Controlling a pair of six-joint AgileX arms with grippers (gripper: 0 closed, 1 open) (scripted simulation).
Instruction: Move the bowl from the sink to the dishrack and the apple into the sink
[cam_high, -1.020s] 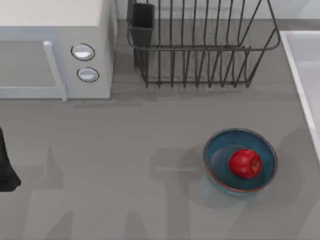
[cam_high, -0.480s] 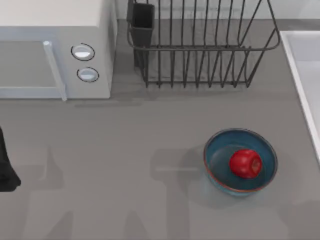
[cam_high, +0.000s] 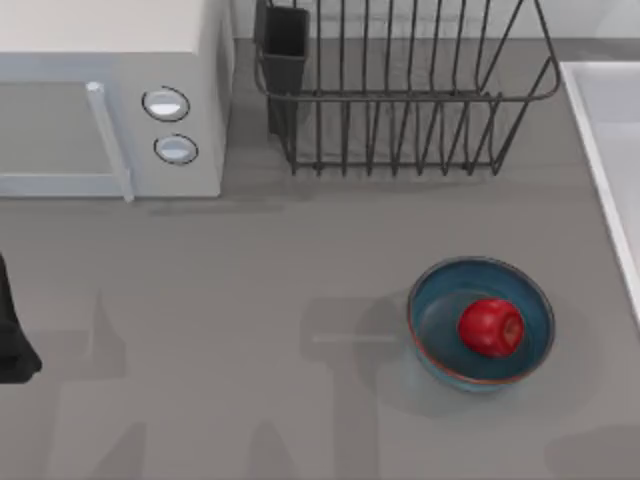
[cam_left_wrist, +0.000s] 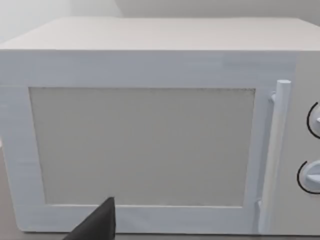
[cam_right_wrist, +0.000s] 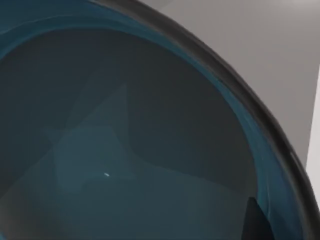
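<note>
Fingers you cannot judge: your right gripper's wrist view looks into a teal-blue glazed bowl (cam_right_wrist: 125, 150), presumably closing in to lift it from the sink.

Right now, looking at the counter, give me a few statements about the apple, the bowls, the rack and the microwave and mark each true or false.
1. The small glossy red apple lies inside a round teal-blue glazed bowl on the grey counter. True.
2. That bowl sits in the white rectangular sink. False: it stands on the counter, left of the sink's edge.
3. The dark grey wire dishrack holds a bowl. False: no bowl shows among its prongs.
4. The white microwave stands left of the dishrack. True.
5. The right wrist view looks closely into a teal-blue bowl with an apple in it. False: its inside is empty there.
</note>
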